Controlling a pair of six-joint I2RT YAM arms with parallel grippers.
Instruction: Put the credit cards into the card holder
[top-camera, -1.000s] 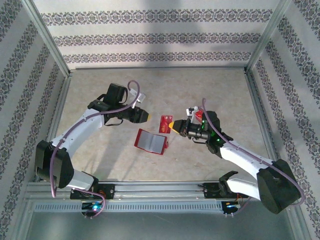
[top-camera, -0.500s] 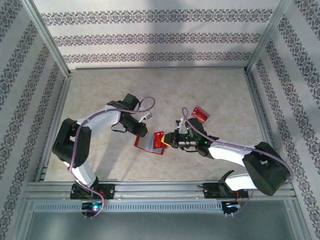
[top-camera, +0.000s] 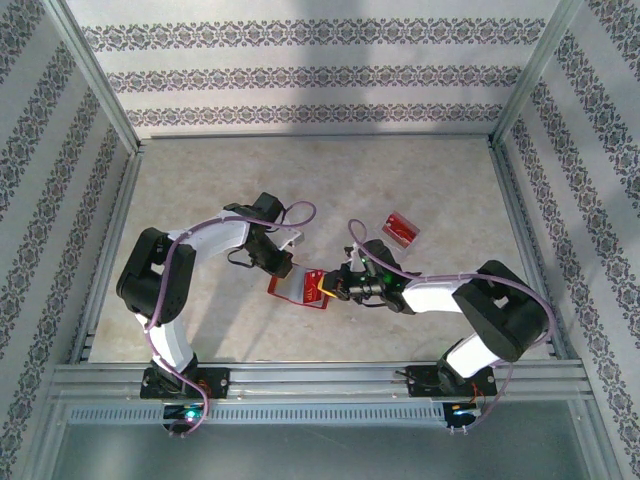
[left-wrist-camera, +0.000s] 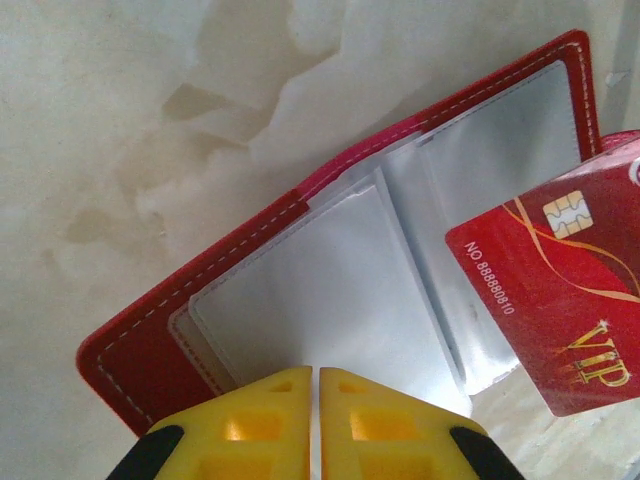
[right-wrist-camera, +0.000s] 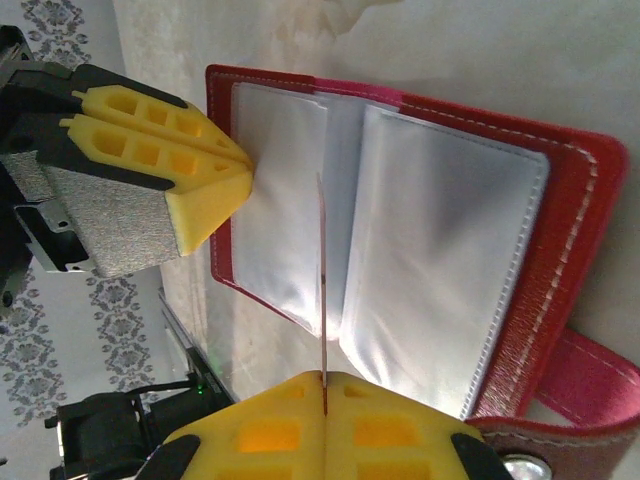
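- The bench (top-camera: 200, 190) carries everything, and both arms are bent in toward its middle.
- The card holder (top-camera: 290, 287) lies open and flat between the two hands, grey sleeves up. It sits on the same spot as a second ago.
- The left hand (top-camera: 287, 268) has swung in from farther back and now has its tip at the holder's far edge. In its own wrist view the left hand (left-wrist-camera: 315, 385) has its fingertips drawn together with a hairline slit over the sleeve's edge on the card holder (left-wrist-camera: 330, 270). I can't tell whether a sleeve is nipped.
- The right hand (top-camera: 338, 287) has closed in from the right and is clamped on a credit card (top-camera: 316, 285), now over the holder's right half.
- From the right wrist, the right hand (right-wrist-camera: 325, 395) holds that credit card (right-wrist-camera: 322, 290) edge-on, a thin line above the sleeves of the card holder (right-wrist-camera: 440, 230), with the left hand (right-wrist-camera: 235, 170) opposite.
- The left wrist view gives the face of the credit card (left-wrist-camera: 560, 310): chip, gold "VIP".
- A second credit card (top-camera: 400, 228) lies well apart, far right of the holder.
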